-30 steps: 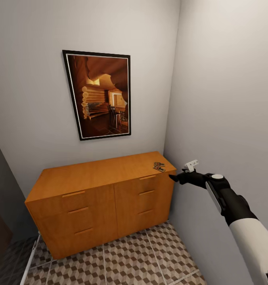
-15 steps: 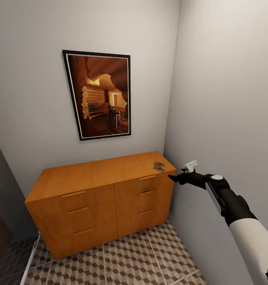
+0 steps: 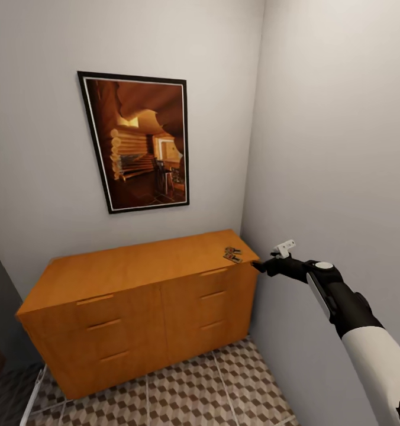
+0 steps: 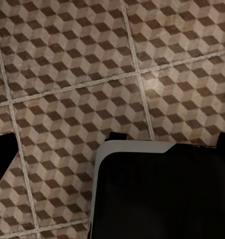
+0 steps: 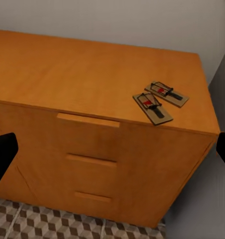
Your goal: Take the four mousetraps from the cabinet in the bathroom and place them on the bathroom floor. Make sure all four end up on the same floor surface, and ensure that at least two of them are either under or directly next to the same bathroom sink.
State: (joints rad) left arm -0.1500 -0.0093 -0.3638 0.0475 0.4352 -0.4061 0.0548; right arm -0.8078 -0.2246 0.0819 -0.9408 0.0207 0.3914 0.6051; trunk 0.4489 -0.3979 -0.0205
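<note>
You are facing a narrow corner with pale grey walls. Nearest you, the bathroom floor (image 3: 223, 384) is showing its brown, beige and white cube tiles with pale grout lines; the left wrist view is looking straight down at the same tiling (image 4: 67, 74), and you cannot tell how the left end effector's fingers are standing. Your right arm is reaching forward along the right wall, and the right end effector (image 3: 258, 265) is hovering just beside the cabinet's (image 3: 135, 307) right front corner; its dark fingertips (image 5: 2, 154) are sitting at opposite edges of the right wrist view, well apart, holding nothing. On the cabinet top, near that corner, two mousetraps (image 3: 232, 254) (image 5: 159, 99) are lying flat side by side. Beyond, a framed picture (image 3: 138, 142) of a log interior is hanging on the back wall.
</note>
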